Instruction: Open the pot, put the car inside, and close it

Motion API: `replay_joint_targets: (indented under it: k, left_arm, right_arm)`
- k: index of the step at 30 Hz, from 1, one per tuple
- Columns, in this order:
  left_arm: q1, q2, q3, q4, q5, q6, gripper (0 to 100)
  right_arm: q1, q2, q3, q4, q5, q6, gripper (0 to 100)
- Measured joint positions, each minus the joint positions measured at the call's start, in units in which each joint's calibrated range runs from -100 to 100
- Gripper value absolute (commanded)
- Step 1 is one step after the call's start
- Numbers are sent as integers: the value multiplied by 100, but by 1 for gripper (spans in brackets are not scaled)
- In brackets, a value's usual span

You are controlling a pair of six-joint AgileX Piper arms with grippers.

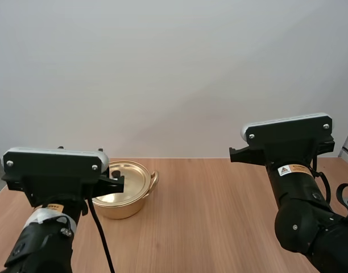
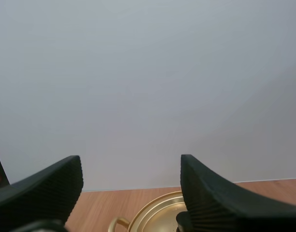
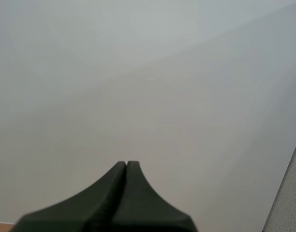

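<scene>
Lid on, the round gold metal pot (image 1: 124, 196) sits on the wooden table (image 1: 219, 222), just ahead of and below the left arm's black two-fingered gripper (image 2: 131, 165), whose fingers stand wide apart. The right arm's black gripper (image 3: 126, 166), pressed closed on nothing, hangs well apart from the pot, off to its right. The flat gold lid (image 1: 121, 181) looks like the left arm's job: reach forward and down.
</scene>
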Motion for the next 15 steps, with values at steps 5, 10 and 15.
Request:
replay_joint_targets:
  k: [5, 10, 15]
  left_arm:
    - [0, -754, 334, 8, 452, 0, 95]
    - [0, -814, 334, -7, 604, -25, 95]
    - [0, -814, 334, 147, 1792, -33, 95]
  right_arm:
    - [0, 0, 0, 0, 0, 0, 0]
    - [0, 0, 0, 0, 0, 0, 0]
    - [0, 0, 0, 0, 0, 0, 0]
